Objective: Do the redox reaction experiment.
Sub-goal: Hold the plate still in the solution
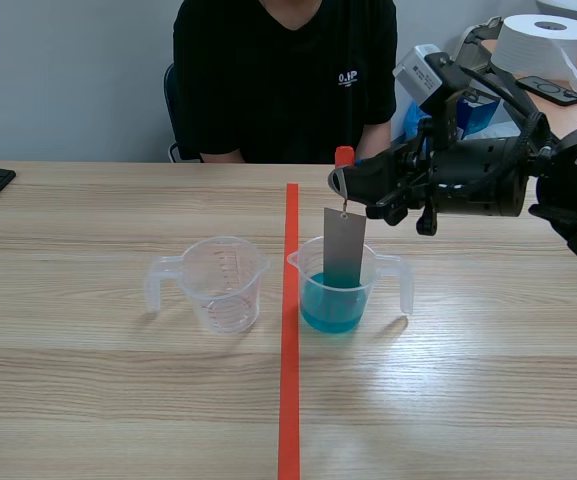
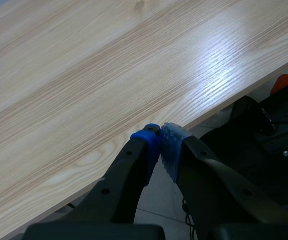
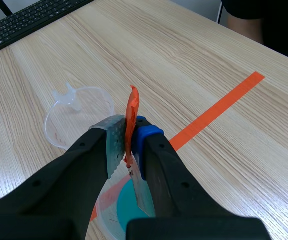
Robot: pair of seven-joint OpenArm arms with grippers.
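So the left gripper [image 2: 159, 142] is being held pinched closed on nothing, over the tabletop [image 2: 84, 75] edge. An empty clear cup [image 1: 223, 283] is being shown left of the tape line [image 1: 290, 330]. The right arm [image 1: 488, 175] is being held raised and level, right gripper [image 1: 342, 182] being clamped on an orange tab [image 1: 344, 155], with the metal strip [image 1: 343, 250] under it being hung into the blue-liquid cup [image 1: 336, 305].
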